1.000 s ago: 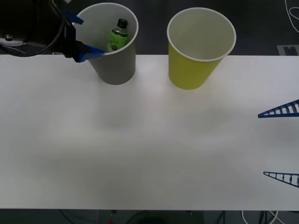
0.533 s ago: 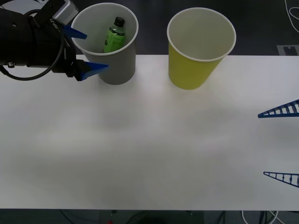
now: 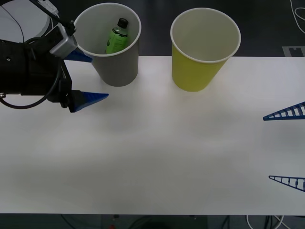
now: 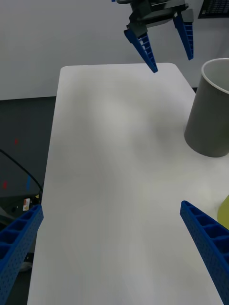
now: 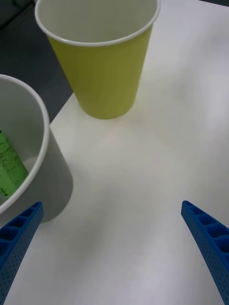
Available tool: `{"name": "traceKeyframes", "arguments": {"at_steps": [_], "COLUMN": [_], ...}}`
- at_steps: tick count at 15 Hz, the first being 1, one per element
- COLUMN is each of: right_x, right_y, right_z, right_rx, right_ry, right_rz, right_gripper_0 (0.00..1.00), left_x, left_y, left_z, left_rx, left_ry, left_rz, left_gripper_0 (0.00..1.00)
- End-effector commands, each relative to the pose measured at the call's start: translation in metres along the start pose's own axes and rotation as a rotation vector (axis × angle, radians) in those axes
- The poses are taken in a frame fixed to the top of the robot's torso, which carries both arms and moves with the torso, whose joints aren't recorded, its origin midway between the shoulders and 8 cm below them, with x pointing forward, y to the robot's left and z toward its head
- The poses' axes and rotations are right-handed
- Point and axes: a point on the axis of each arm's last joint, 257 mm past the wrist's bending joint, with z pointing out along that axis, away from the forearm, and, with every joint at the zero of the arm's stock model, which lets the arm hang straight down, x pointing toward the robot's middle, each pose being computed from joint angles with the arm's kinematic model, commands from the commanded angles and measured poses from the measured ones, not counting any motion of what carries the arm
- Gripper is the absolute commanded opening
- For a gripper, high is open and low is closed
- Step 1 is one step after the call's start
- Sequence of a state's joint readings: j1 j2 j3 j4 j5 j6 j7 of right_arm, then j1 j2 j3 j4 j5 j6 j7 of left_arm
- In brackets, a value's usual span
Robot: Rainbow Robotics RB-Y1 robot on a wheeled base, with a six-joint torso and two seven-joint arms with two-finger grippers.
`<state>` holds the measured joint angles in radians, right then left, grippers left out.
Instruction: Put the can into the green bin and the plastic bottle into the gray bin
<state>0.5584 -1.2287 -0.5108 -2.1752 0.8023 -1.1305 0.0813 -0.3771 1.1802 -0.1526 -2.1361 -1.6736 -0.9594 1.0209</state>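
The gray bin (image 3: 116,64) stands at the table's back left, and the plastic bottle (image 3: 116,39) leans inside it, black cap up. To its right stands the green bin (image 3: 198,67), whose white inside shows nothing. My left gripper (image 3: 99,78) hangs open and empty just left of the gray bin (image 5: 56,187), with the bottle's green label (image 5: 9,167) and the green bin (image 5: 102,71) in its wrist view. At the table's right edge my right gripper (image 3: 267,148) is open and empty. The can is out of view.
The white table (image 3: 157,157) is bare across its middle and front. The right wrist view looks along the table (image 4: 109,157) to the left gripper (image 4: 164,45) and the gray bin (image 4: 210,119). Dark floor and cables lie beyond the table's edges.
My left gripper has drawn back from the gray bin's rim, toward the table's front and left. The bottle has shifted slightly inside the bin. The right arm has not moved.
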Motion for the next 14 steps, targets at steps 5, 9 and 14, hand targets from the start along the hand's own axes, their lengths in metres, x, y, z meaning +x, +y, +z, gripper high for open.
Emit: {"name": "traceKeyframes", "arguments": {"at_steps": [5,9,14], "right_x": [0.0,0.0,0.0], "right_y": [0.0,0.0,0.0], "right_z": [0.0,0.0,0.0], "right_rx": [0.0,0.0,0.0], "right_ry": [0.0,0.0,0.0], "right_rz": [0.0,0.0,0.0], "right_gripper_0": [1.0,1.0,1.0], "left_x": [0.023,0.04,0.053], "left_y": [-0.042,-0.045,-0.048], "left_z": [-0.021,-0.038,-0.055], "left_rx": [0.125,0.165,0.187], "left_ry": [-0.057,0.003,-0.017], "left_rz": [0.063,0.177,0.208], "left_gripper_0": [1.0,1.0,1.0]}}
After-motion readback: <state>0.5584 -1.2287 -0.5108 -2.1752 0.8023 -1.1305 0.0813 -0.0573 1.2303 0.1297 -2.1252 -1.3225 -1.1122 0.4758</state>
